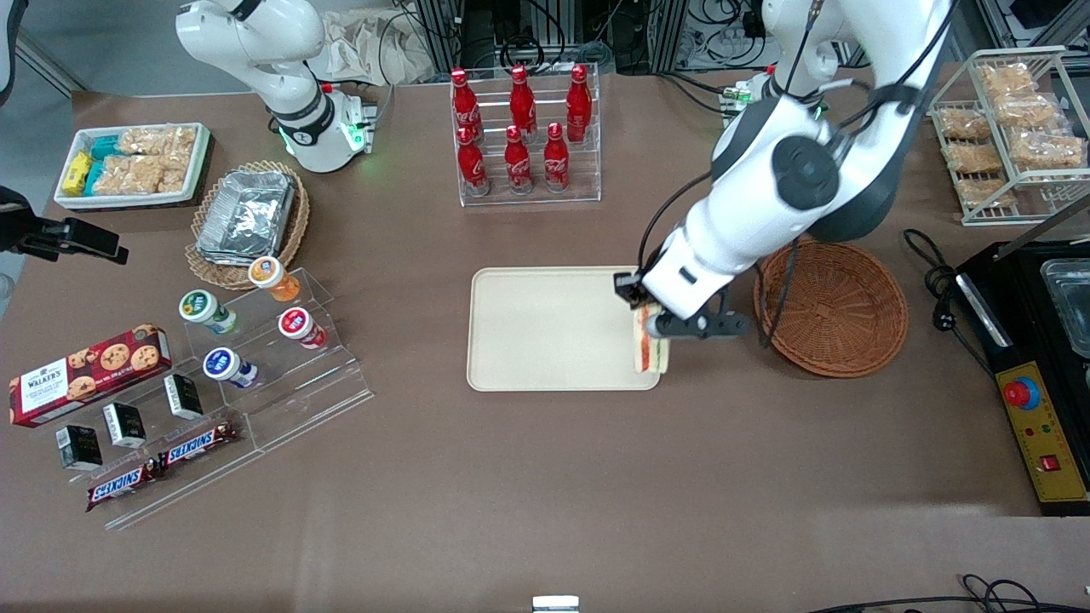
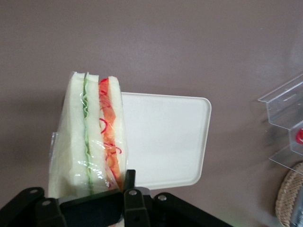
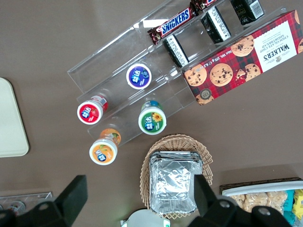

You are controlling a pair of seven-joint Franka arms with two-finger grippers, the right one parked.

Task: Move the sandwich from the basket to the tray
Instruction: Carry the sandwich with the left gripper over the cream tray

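The sandwich (image 1: 652, 349) hangs pinched in the pincer (image 1: 649, 322), which is pressed onto the bread at the wedge's upper end, with the red and green filling edges showing below the grip. Directly under the pincer is the edge of the tray (image 1: 545, 328) that lies nearest the basket (image 1: 830, 308); in the front view the sandwich overlaps that rim, partly over the tray and partly over the tabletop (image 1: 596, 477). In the wrist view the sandwich (image 2: 90, 137) hangs beside the tray (image 2: 165, 142), most of whose bare surface stretches away from the pincer toward the parked arm's end. The basket, just out from the pincer toward the working arm's end, holds nothing.

This looks like the carry step, nearly done, with the drop-off not yet made. The next move calls for shifting a little farther over the tray's middle, lowering until the bread rests flat, then spreading the fingers.
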